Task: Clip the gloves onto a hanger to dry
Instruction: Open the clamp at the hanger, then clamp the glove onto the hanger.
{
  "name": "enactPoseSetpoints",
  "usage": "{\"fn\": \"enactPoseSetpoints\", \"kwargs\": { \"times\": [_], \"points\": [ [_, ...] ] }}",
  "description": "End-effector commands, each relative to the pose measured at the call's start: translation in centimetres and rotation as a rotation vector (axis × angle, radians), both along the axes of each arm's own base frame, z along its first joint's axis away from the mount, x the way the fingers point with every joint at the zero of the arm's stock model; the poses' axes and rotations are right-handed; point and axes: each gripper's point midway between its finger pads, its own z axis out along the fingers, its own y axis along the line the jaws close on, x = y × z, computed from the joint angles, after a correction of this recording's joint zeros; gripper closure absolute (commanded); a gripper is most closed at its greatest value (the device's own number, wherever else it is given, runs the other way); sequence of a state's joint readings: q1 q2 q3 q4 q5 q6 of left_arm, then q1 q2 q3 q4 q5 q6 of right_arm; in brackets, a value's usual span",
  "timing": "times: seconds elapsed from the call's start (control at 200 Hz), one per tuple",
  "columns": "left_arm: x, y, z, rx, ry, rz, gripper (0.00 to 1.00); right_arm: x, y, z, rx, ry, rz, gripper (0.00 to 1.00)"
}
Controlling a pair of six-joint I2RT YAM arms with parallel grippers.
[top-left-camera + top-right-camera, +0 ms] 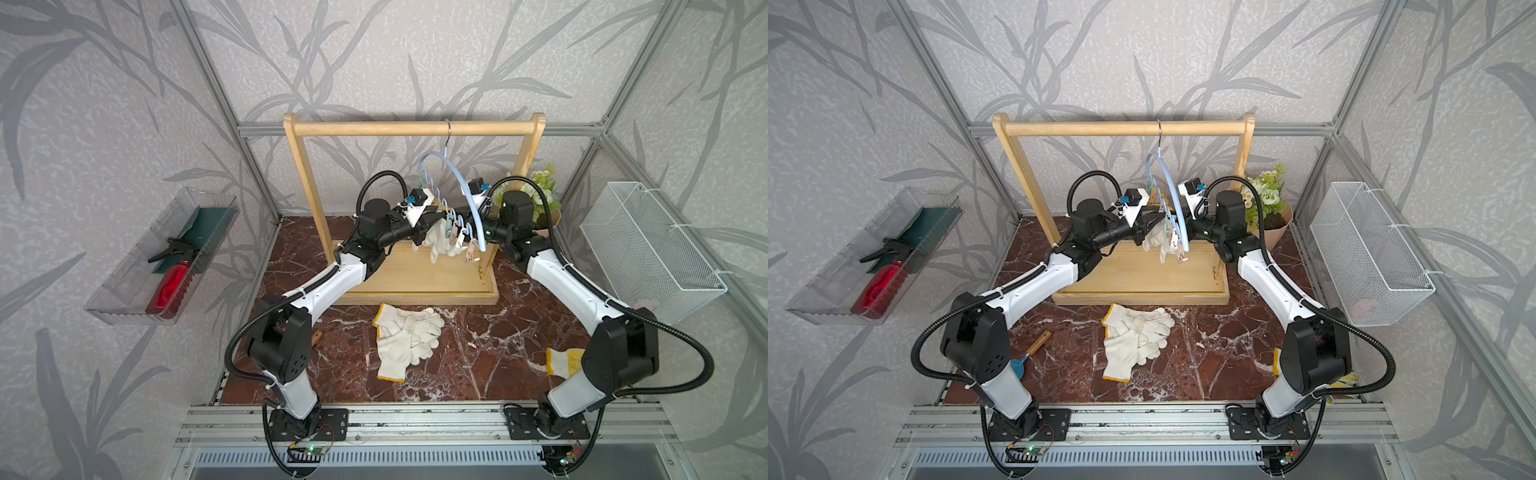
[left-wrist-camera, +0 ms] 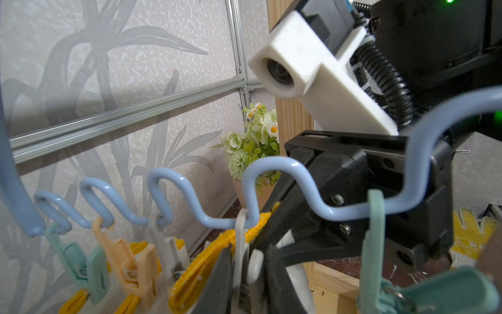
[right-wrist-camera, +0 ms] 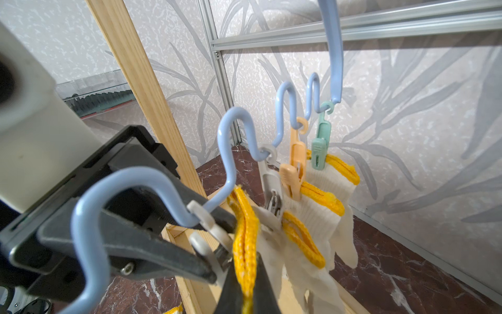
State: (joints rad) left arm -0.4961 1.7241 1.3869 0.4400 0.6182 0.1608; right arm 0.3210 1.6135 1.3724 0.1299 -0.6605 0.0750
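Note:
A blue wavy hanger hangs from the wooden rack's bar. Three white gloves with yellow cuffs hang from its green, orange and white clips. My left gripper is shut on the handles of another white clip on the hanger; this clip also shows in the right wrist view. My right gripper is shut on the yellow cuff of a fourth glove, held right beside that clip. More gloves lie piled on the marble table in both top views.
A yellow-patterned glove lies by the right arm's base. A flower pot stands behind the rack's right post. A wire basket hangs on the right wall, a clear tray with a red spray bottle on the left. A wooden-handled tool lies front left.

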Motion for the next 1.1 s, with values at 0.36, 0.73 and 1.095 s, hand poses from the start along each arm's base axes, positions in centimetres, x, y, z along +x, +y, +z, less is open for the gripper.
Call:
{"fn": "enactPoseSetpoints", "kwargs": {
  "times": [0.36,0.73,1.095],
  "points": [
    [0.3,0.6,1.3,0.02,-0.007,0.035,1.0,-2.0,1.1,-4.7,-0.102,0.106,0.218,1.0],
    [-0.4,1.1,1.0,0.044,0.027,0.006,1.0,-1.4,1.4,-3.7,-0.075,0.069,0.298,1.0],
    [-0.7,1.5,1.3,0.048,0.04,-0.014,1.0,-0.7,1.6,-4.6,-0.068,0.088,0.345,1.0]
  ]
}}
